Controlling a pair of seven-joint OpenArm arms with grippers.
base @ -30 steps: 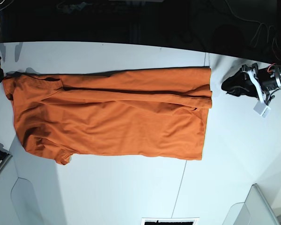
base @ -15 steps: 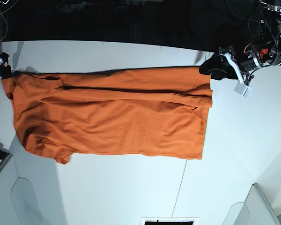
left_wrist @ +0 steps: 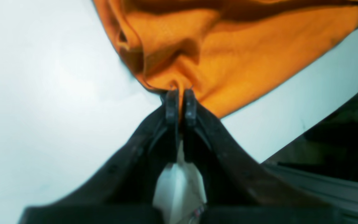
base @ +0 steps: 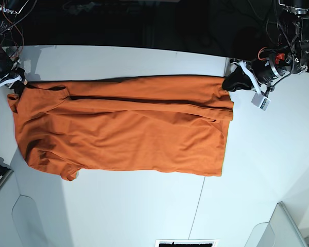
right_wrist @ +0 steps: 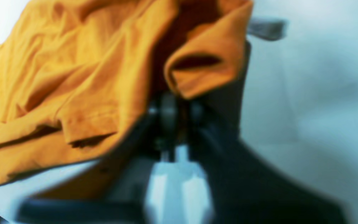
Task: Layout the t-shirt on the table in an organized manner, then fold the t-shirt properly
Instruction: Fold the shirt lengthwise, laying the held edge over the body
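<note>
The orange t-shirt (base: pixel 123 128) lies spread across the white table (base: pixel 144 206), long side running left to right, with one fold along its far half. My left gripper (base: pixel 227 84) is at the shirt's far right corner. In the left wrist view its jaws (left_wrist: pixel 181 93) are shut on the orange cloth (left_wrist: pixel 228 56), which puckers at the tips. My right gripper (base: pixel 16 87) is at the far left corner. In the blurred right wrist view it (right_wrist: pixel 176 102) is shut on a bunched shirt edge (right_wrist: pixel 204 71).
A thin dark seam (base: pixel 198 203) crosses the table near the shirt's right end. The table's far edge meets a dark background with cables (base: pixel 144 31). Translucent guards sit at the near corners (base: pixel 278 226). A dark vent (base: pixel 187 243) lies at the near edge.
Both grippers have moved in to the shirt's far corners and closed on the cloth. The far left corner is now slightly lifted and pulled; the far right corner is pinched.
</note>
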